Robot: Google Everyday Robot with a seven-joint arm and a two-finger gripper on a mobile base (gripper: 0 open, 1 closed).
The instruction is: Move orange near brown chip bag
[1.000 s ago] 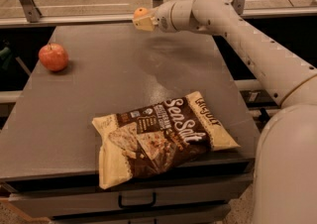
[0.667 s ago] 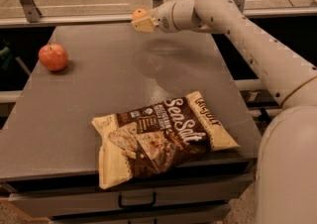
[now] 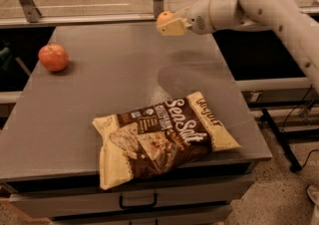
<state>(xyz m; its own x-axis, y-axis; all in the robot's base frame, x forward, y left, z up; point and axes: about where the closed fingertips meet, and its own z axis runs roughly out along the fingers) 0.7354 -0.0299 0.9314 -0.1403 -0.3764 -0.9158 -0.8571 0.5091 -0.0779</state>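
The fingers (image 3: 173, 28) were closed on the orange (image 3: 163, 17), drawn in to about the fruit's width. Only the pale finger on the near side showed plainly. It lay against the lower side of the orange, and the top of the fruit stood out above it.

The gripper (image 3: 166, 23) hung in the air over the far edge of the worktop (image 3: 89, 114), a little right of centre and clear of the surface. The pale arm (image 3: 269, 0) reached in to it from the right side, and a soft dark shadow (image 3: 179, 77) lay on the grey surface nearer the front than the gripper.

The chip bag (image 3: 164, 137) lay flat at the near edge of the worktop, slanted, with its brown printed face and white lettering upward. Its lower left corner hung over the front edge. It was well apart from the orange, with bare worktop between them.

An apple (image 3: 53, 56) sat on the left side of the worktop near the left edge, well apart from both the bag and the gripper.

Below the front edge was a drawer (image 3: 134, 200) with a dark handle.
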